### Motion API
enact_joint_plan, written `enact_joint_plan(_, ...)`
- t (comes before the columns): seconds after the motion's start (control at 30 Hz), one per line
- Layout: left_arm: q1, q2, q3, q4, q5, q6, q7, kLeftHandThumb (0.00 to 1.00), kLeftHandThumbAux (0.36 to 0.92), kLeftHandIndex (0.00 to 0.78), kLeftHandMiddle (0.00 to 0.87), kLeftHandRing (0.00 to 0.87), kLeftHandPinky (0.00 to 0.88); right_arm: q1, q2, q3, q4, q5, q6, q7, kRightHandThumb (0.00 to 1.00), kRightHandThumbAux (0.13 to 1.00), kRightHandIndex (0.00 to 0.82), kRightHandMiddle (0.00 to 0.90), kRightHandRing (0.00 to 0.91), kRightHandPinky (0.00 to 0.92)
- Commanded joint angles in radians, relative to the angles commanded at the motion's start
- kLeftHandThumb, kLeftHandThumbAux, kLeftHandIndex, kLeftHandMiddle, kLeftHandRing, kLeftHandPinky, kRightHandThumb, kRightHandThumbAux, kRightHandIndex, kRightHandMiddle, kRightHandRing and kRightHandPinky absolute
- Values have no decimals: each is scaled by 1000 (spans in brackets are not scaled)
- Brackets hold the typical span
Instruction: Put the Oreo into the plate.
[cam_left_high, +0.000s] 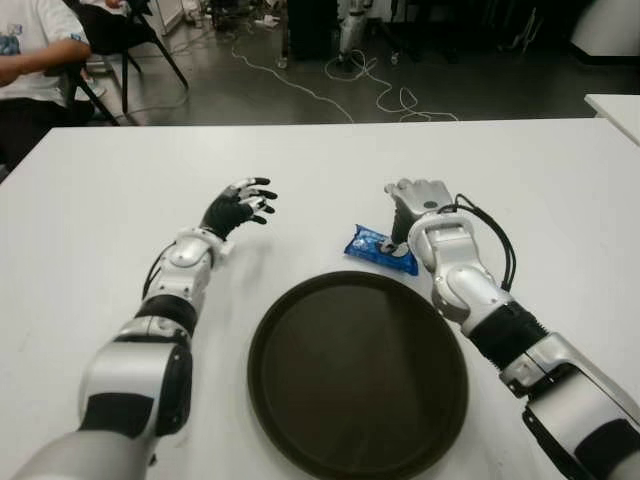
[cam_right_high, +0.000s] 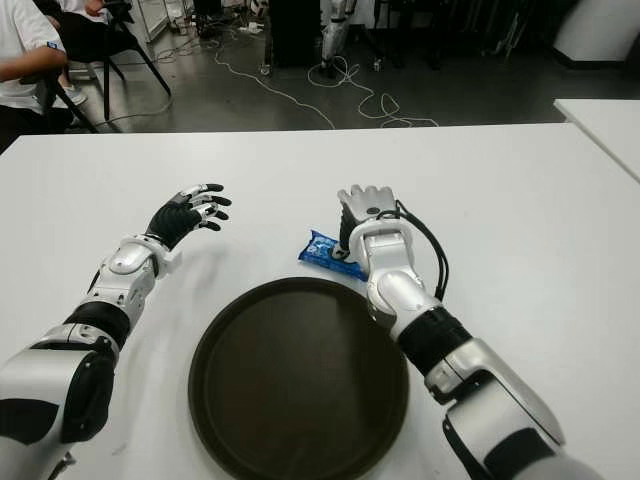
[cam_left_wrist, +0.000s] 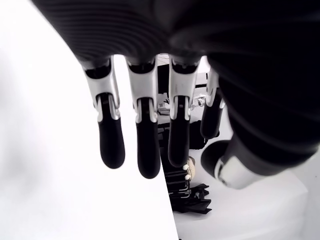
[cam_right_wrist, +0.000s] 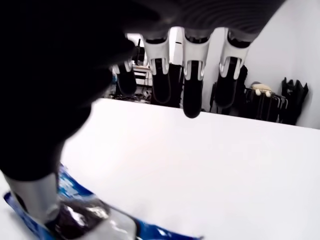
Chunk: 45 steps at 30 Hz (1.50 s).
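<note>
A blue Oreo packet (cam_left_high: 378, 250) lies flat on the white table (cam_left_high: 100, 220), just beyond the far rim of a round dark brown plate (cam_left_high: 358, 375) with nothing in it. My right hand (cam_left_high: 412, 203) is over the packet's right end with its fingers (cam_right_wrist: 192, 100) stretched out straight. Its thumb (cam_right_wrist: 35, 200) comes down onto the Oreo packet (cam_right_wrist: 75, 220), but nothing is closed around it. My left hand (cam_left_high: 243, 205) shows to the left of the packet, apart from it, with its fingers (cam_left_wrist: 142, 150) spread and holding nothing.
A seated person (cam_left_high: 30, 50) and a chair are past the table's far left corner. Cables (cam_left_high: 330, 90) lie on the floor beyond the far edge. A second white table (cam_left_high: 615, 105) shows at the right.
</note>
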Motion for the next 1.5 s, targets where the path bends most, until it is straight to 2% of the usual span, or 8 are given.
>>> enact_joint_plan(0.37,2,1,-5,-1,4,-3,4,477,667,234,337,383,430,-55,23,-7,167,69,-59,-55,0,702,153,157,185,207)
enact_joint_plan(0.57,2,0,-2,-1,0,0,2,480,664,226,337,385,432,-70,25,-4,200,98,-77,-55,0,704,127,138,156,160)
enact_joint_plan(0.8,0,-1,-3,-2,1,0,4,473,663,232,341,390,434,-86,28,3,230,115,-84,-58,0,707,123,142,158,165)
enact_joint_plan(1.0,0,-1,-4,-1,2,-1,2,492,674,240,346,392,433,-94,31,3,252,127,-82,-73,0,717,103,126,140,115)
enact_joint_plan(1.5,-2,-4,-4,3,3,1,15,476,673,228,338,385,428,-108,46,-19,297,162,-65,-143,0,711,128,142,151,130)
